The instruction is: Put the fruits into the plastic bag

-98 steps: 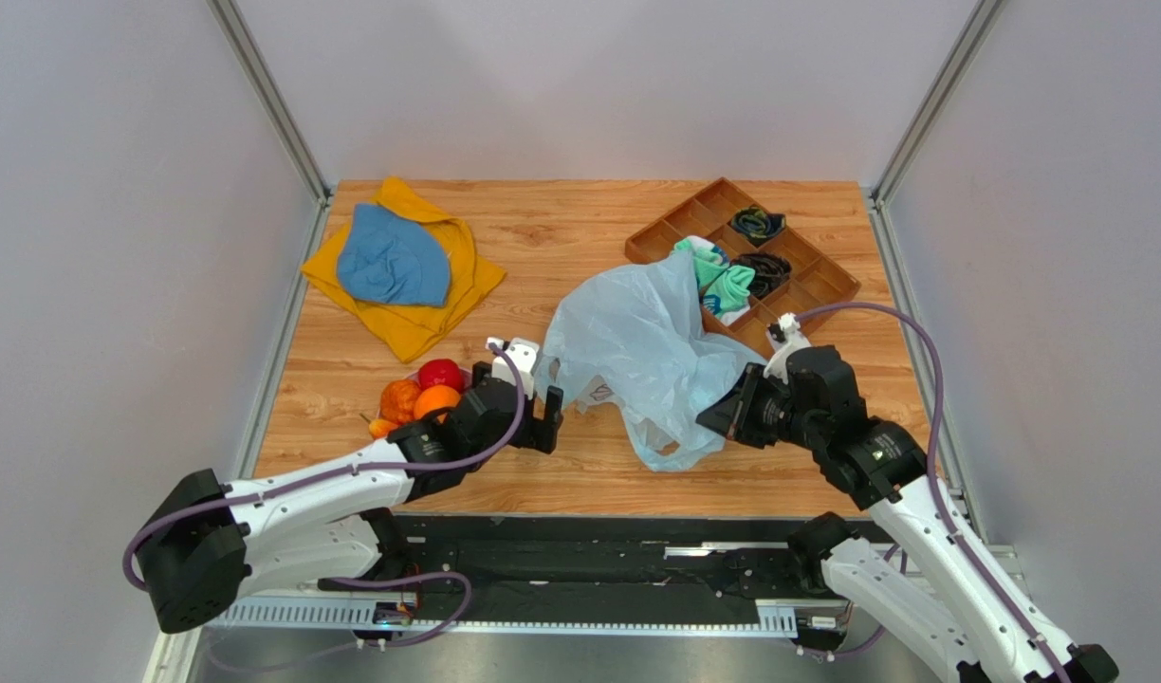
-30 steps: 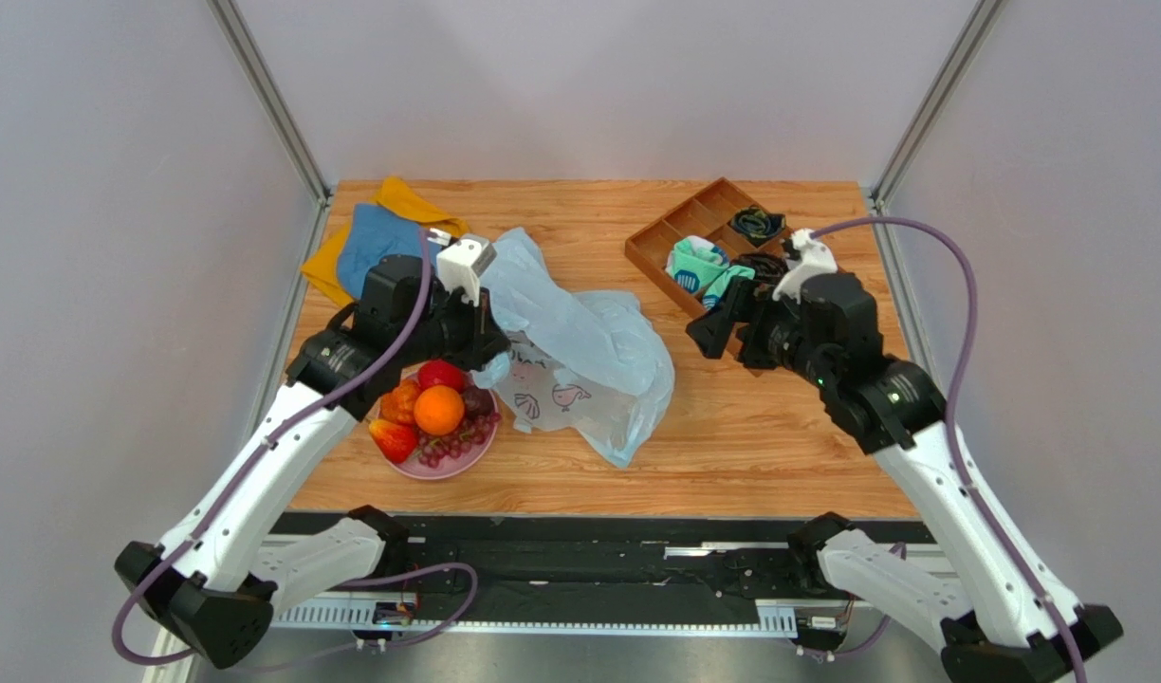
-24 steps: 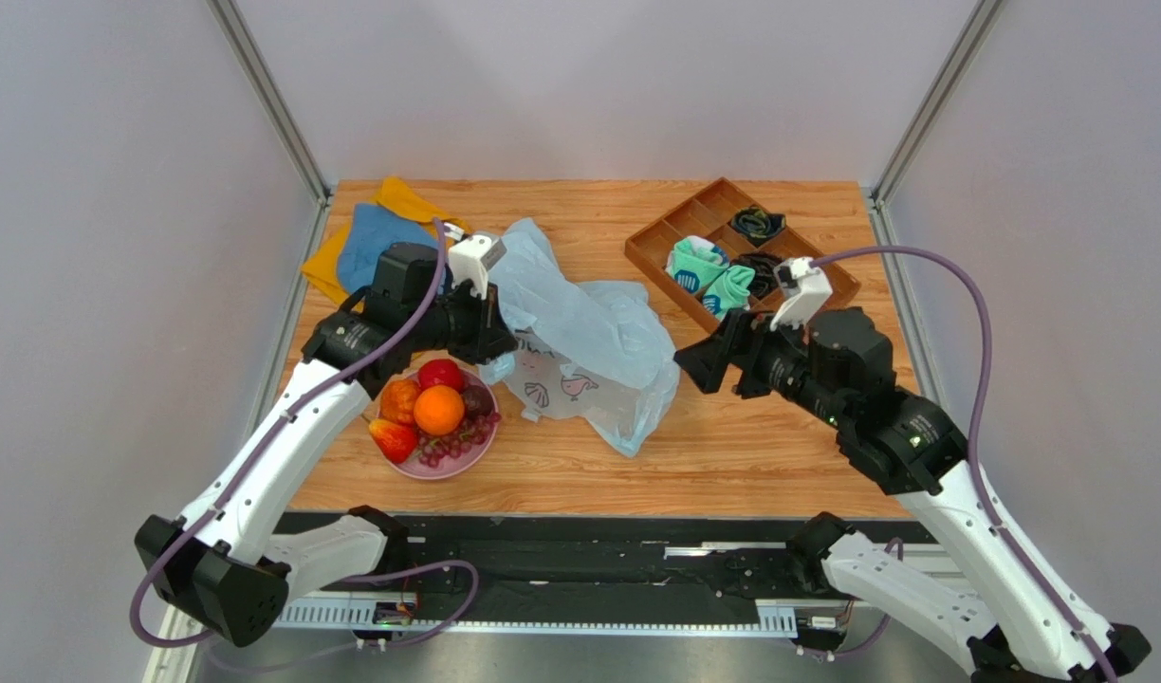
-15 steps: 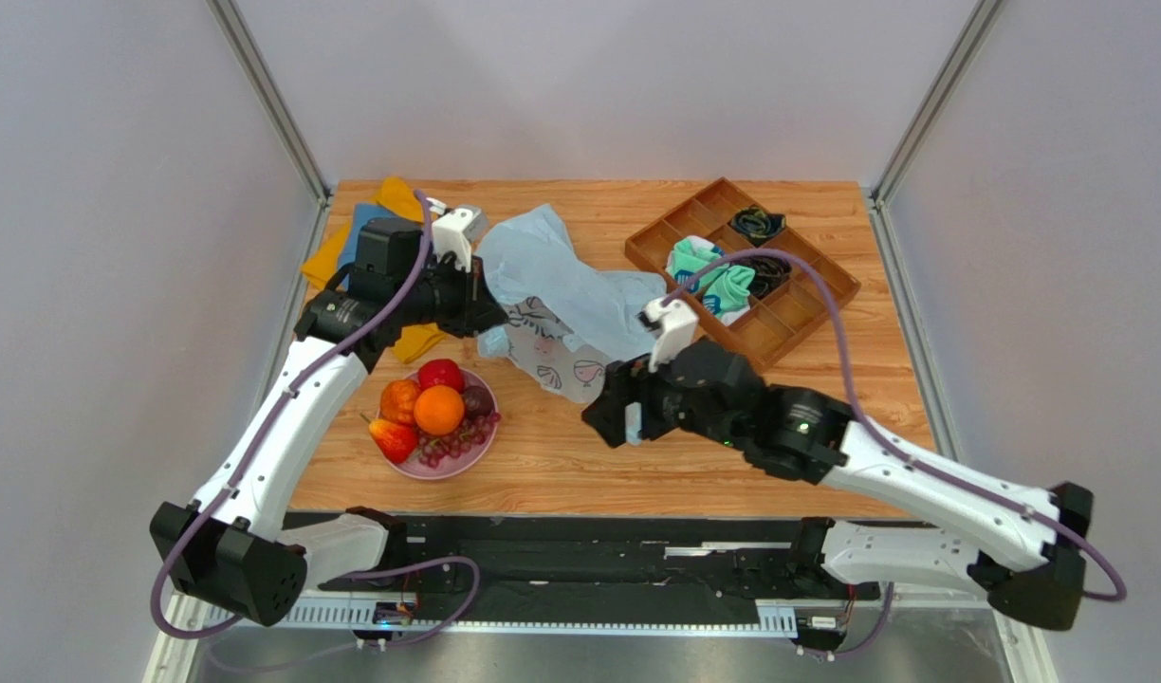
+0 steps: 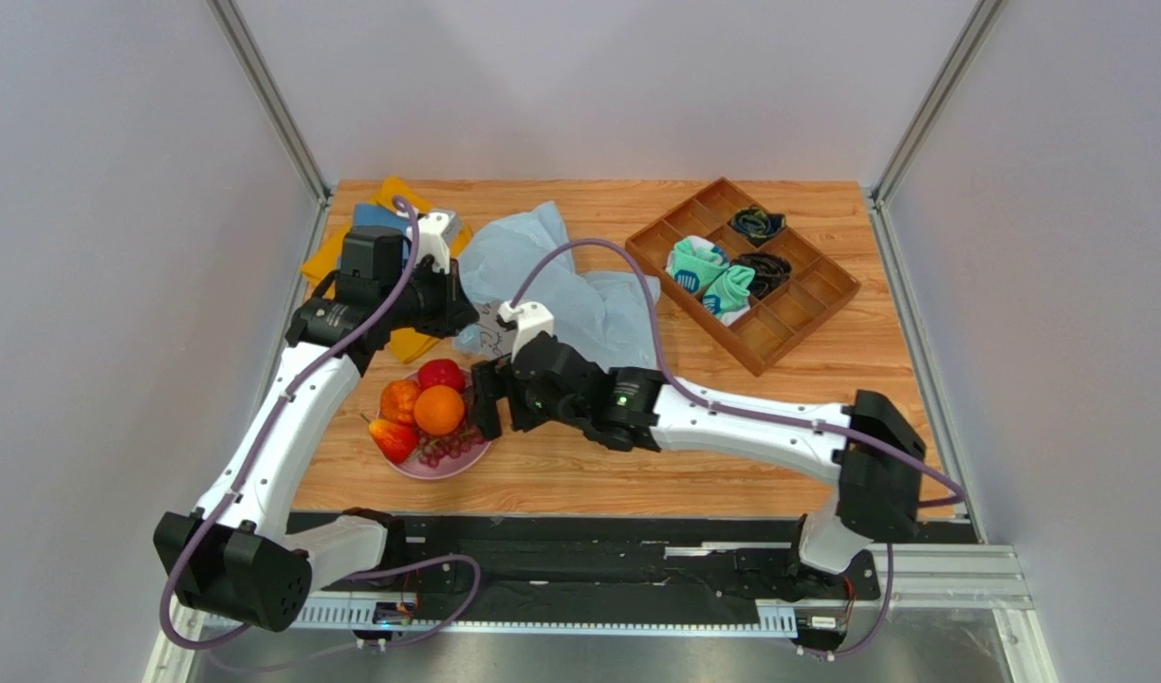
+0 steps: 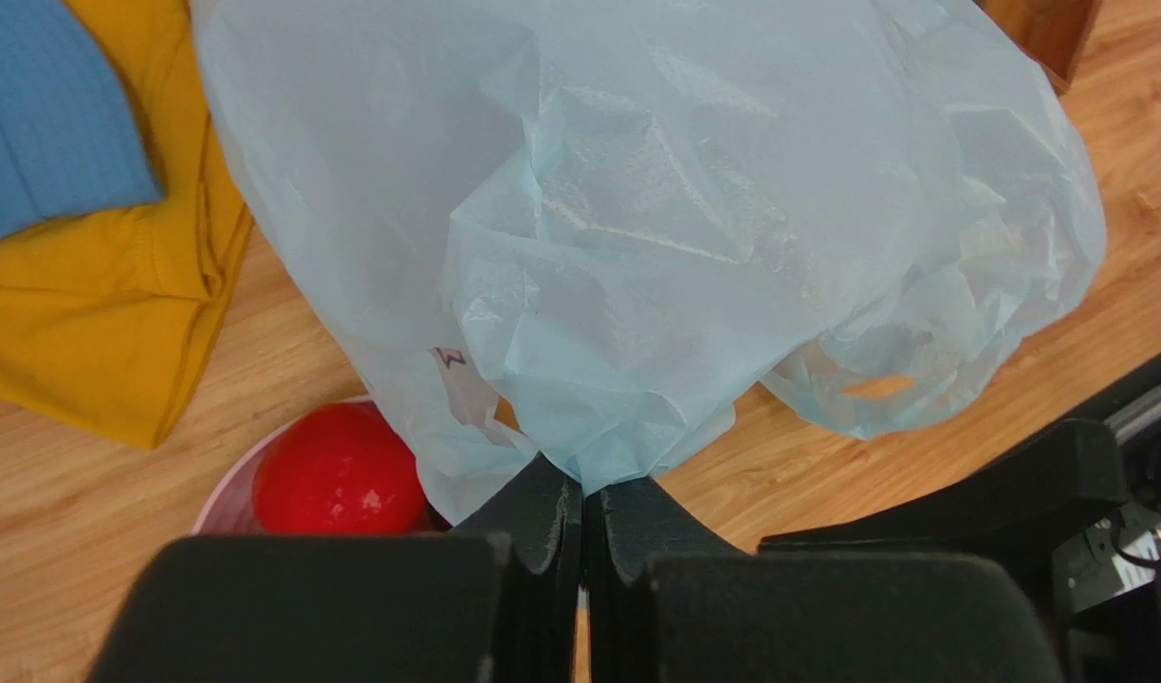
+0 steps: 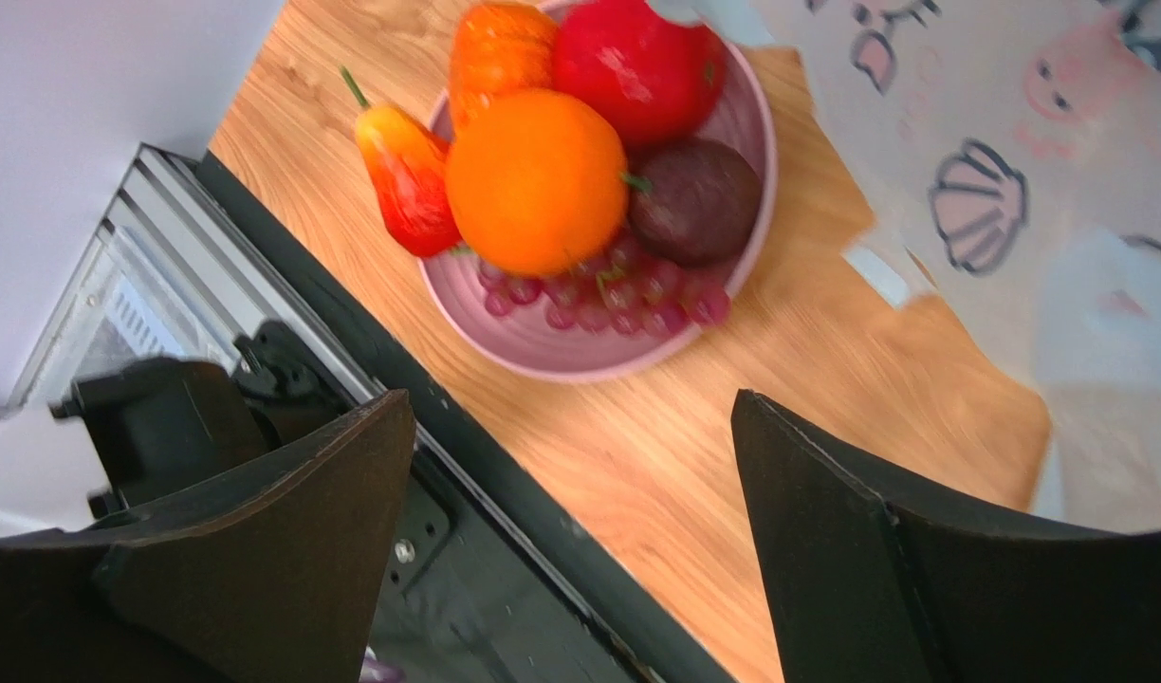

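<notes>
**A:** Start with the fruits (image 7: 586, 171): all of them sit heaped on the pink plate (image 7: 601, 367) by the near edge of the bench (image 5: 715, 470), left of middle. There's an orange (image 7: 537, 181) on top, a red apple (image 7: 639, 67) behind it, a dark plum (image 7: 695, 199) beside it and grapes (image 7: 615, 292) spilling along the front. None are bagged yet.

**B:** And the plastic bag (image 6: 658, 214)?

**A:** It's just beyond the plate, toward the far edge. The left gripper (image 6: 586, 498) is clamped on a bunched fold of it, holding the film up off the wood. I'd say that's to keep the mouth reachable beside the plate.

**B:** So the other arm does the picking?

**A:** It looks that way. The right gripper (image 7: 572, 406) hangs over the plate's right side with its jaws spread wide and nothing between them, lined up for a first pick. The orange is the likeliest target, being topmost and exposed.

**B:** Any clutter?

**A:** A blue cloth (image 6: 45, 114) on a yellow cloth (image 6: 102, 313) lies at the far left corner, and a wooden tray (image 5: 800, 306) sits toward the far right. Both are apart from the plate.
</notes>
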Tool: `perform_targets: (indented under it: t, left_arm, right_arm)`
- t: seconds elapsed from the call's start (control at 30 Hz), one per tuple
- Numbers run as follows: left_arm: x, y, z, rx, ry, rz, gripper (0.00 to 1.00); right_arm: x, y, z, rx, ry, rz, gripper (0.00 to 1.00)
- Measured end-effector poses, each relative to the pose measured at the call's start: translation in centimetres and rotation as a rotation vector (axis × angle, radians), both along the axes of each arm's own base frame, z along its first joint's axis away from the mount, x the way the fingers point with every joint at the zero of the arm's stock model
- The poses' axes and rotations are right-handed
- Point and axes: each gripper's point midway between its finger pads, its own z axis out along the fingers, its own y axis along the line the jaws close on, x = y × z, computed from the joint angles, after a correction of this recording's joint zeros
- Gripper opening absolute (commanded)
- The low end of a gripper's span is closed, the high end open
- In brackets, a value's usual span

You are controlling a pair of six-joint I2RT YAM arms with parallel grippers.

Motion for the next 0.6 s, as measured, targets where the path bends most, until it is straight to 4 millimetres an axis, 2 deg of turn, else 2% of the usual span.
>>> perform_targets:
  t: [0.13,0.23,0.4,0.6]
  left_arm:
    - [0.4,1.3,0.0,0.028,-0.011,0.049,0.00]
    - [0.6,1.7,-0.1,0.035,-0.012,0.068,0.00]
    - [0.8,2.3,-0.5,0.052,-0.008,0.086,0.00]
    - [1.3,4.0,-1.1,0.092,0.000,0.145,0.00]
  right_arm:
    - [1.0,3.5,-0.7,0.000,0.002,0.020,0.90]
    - [1.6,5.5,-1.8,-0.014,0.003,0.030,0.91]
    - [2.2,7.1,-3.8,-0.047,0.004,0.041,0.92]
    - [3.0,8.3,-4.4,-0.050,0.002,0.038,0.92]
